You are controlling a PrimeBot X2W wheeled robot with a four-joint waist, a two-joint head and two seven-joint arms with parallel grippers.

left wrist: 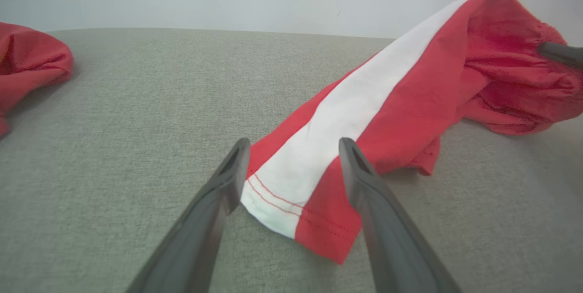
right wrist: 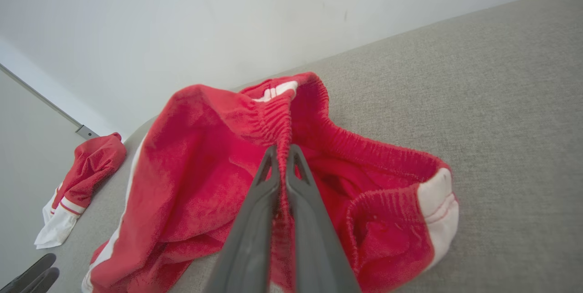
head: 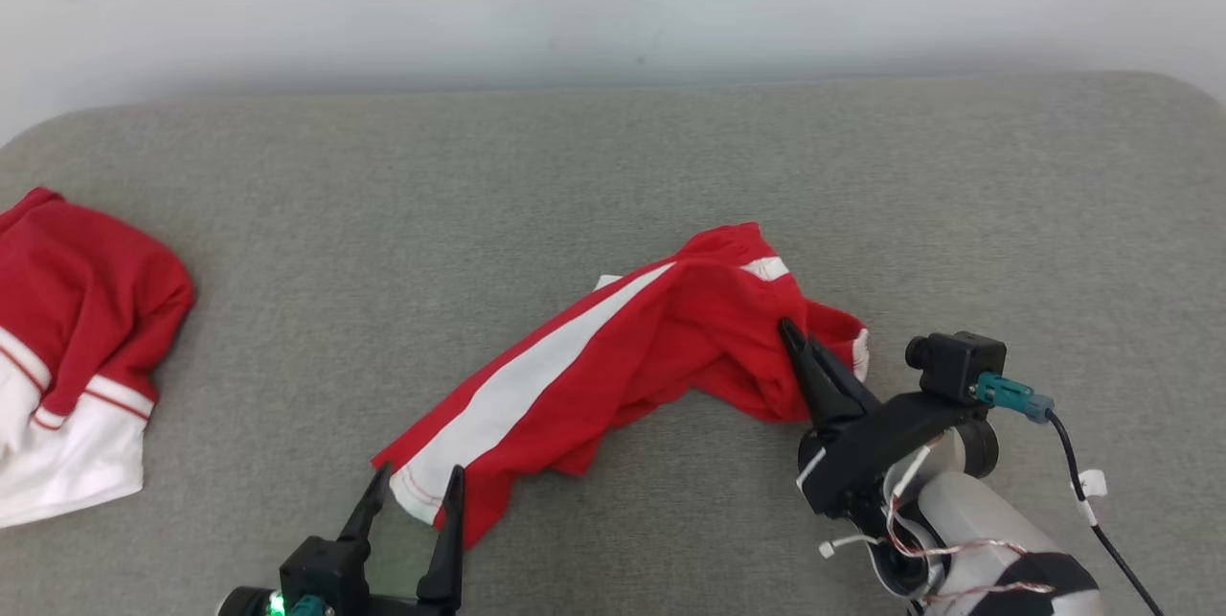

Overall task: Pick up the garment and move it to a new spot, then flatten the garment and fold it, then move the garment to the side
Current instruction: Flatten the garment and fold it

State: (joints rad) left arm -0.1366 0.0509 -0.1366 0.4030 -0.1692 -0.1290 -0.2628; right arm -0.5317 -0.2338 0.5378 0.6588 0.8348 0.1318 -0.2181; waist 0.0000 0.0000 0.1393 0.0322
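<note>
Right wrist view has the right claw [right wrist: 282, 149] clenched tight, its two fingers pinching a ridge of the gathered elastic waistband [right wrist: 364, 151] of the garment [right wrist: 205, 170], red shorts with a white side stripe. The cloth bunches around the fingertips and slumps onto the grey counter [right wrist: 501, 101]. In the head view that grip sits between 3 and 4 o'clock from the middle. The shorts run from it down toward 7 o'clock, where the left claw [head: 419, 470] stands released, jaws wide, one finger on either side of the leg hem [left wrist: 291, 220]. I cannot tell whether its tips touch the cloth. A second red and white garment [head: 77, 309] lies well apart at the 9 o'clock edge. I judge this to be the taking-hold part of the first step: one end is gripped, the other is not, and the shorts lie crumpled on the counter, with only the gripped end lifted. The next move seems to call for the left claw to ease toward 12 o'clock in its own view and close on the hem, catching both layers, so the arms can raise the shorts stretched between them.
</note>
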